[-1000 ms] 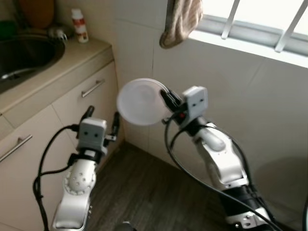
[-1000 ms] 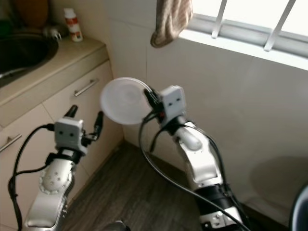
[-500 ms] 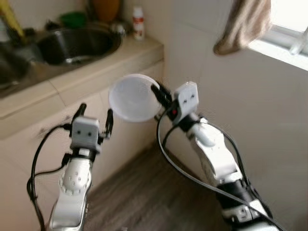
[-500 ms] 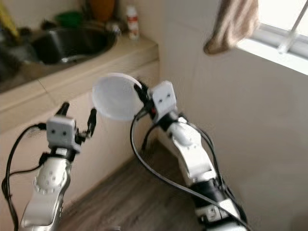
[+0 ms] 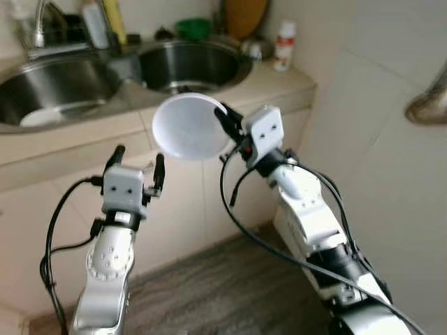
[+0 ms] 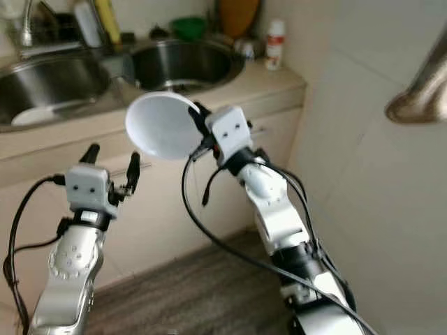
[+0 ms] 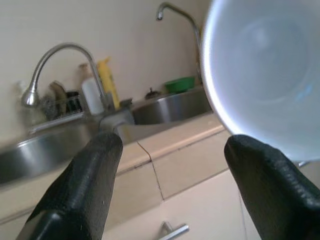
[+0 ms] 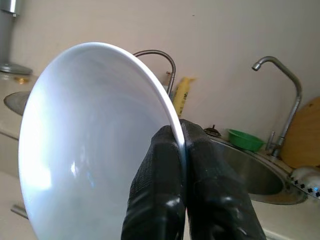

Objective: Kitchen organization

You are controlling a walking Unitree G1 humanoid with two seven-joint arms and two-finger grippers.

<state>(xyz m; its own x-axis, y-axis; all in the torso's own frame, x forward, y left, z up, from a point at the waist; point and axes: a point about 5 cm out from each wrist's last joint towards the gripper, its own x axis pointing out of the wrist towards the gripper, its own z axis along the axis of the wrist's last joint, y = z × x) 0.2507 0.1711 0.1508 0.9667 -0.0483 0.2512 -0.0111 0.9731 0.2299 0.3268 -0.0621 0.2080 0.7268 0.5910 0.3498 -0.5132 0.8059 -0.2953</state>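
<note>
Bowl [image 5: 187,128], white and shallow, is pinched by its rim between the 2 black fingers of the right gripper [image 5: 225,120], which are closed tight on the edge, as the right wrist view shows plainly. It is held up in the air in front of the counter [image 5: 279,84], tilted on its side with the hollow facing back toward the arm, so a rim grip is the only hold those thin fingers could get on it. It hangs over the front edge of the counter, just short of the right-hand sink [image 5: 192,64].

The left gripper [image 5: 136,162] is raised beside and below the bowl, its fingers spread apart and holding nothing; it looks ready to steady or take the bowl if needed.

On the counter, 2 steel basins sit side by side; the left sink [image 5: 52,84] has something white lying in it. Bottles [image 5: 94,24] and a tap [image 5: 35,28] stand along the back edge, and a small white bottle [image 5: 283,45] stands near the right back corner.

My guess is the bowl is bound for one of the basins.
</note>
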